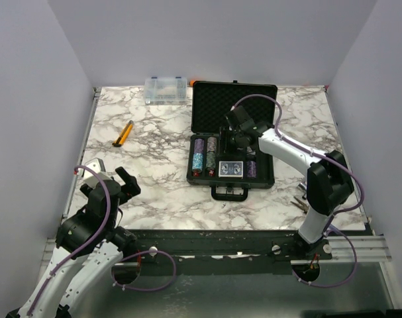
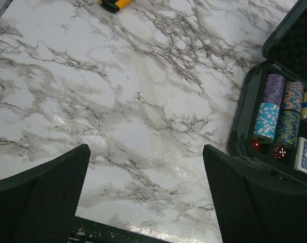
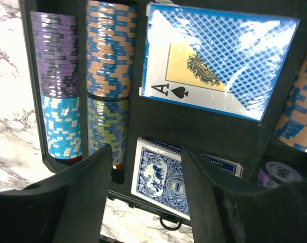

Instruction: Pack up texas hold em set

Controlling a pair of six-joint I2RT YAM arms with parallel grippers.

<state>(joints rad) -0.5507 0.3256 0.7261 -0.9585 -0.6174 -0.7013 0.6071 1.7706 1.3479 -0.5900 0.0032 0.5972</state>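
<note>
Right end effector [image 3: 145, 154] spread, empty, over card decks [image 3: 163, 185] in open case [image 1: 235, 106] near far edge of worktop [image 1: 154, 165]. Upper deck [image 3: 219, 61] possibly unseated, hence the hover. Left end effector [image 2: 145, 152] spread, near-left corner.

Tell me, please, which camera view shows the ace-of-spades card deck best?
The right wrist view: the ace-of-spades deck lies large and close, its ace and blue lattice readable. The left wrist view catches only a sliver at its right edge; in the top external view the right arm seems to cover it.
</note>
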